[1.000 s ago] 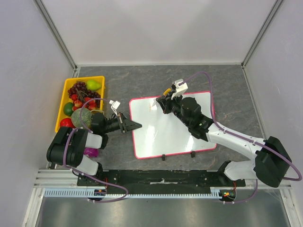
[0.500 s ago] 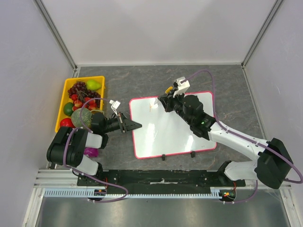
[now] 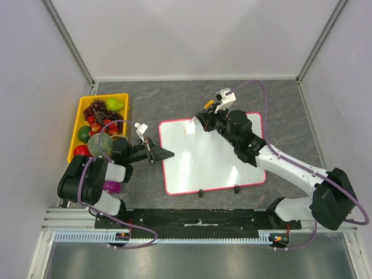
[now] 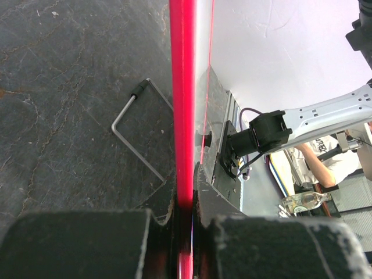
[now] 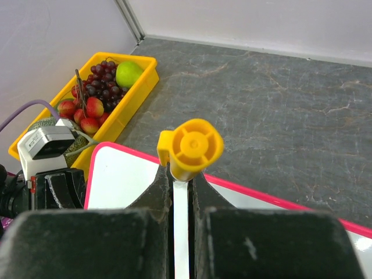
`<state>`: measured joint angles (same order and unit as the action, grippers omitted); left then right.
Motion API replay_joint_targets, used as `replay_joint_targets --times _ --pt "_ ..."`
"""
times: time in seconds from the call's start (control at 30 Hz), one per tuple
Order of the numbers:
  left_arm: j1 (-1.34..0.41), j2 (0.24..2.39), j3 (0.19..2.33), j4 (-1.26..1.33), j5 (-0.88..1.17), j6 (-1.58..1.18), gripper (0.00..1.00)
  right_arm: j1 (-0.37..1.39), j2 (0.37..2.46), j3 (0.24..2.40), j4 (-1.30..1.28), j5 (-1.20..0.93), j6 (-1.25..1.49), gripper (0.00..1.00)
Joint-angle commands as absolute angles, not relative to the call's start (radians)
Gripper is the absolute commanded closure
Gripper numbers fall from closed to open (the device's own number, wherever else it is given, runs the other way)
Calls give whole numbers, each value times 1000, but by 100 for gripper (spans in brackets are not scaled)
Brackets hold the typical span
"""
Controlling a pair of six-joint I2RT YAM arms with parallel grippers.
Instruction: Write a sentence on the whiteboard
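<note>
While the left claw clamps the whiteboard by its red frame, the right claw grips a yellow-capped marker at its far edge, near orange strokes.

We see a yellow tray at the left side of a dark grey, marbled table, close to the side wall. It is heaped with fruit: a bunch of dark grapes and a green pear at the far end, small red apples in the middle, and a round green fruit by the left rim. In the left wrist view the whiteboard's bent metal stand rests on the tabletop.
</note>
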<state>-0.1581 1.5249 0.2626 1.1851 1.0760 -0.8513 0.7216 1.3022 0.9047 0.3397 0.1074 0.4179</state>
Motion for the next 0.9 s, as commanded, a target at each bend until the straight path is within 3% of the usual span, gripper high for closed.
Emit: replay_joint_targets --times 0.0,0.87 --pt "-160 1549 267 1154 1020 -713 98 713 1316 931 376 77 433 100" --pt "-160 1549 267 1154 1023 -713 98 707 1266 792 324 35 433 100"
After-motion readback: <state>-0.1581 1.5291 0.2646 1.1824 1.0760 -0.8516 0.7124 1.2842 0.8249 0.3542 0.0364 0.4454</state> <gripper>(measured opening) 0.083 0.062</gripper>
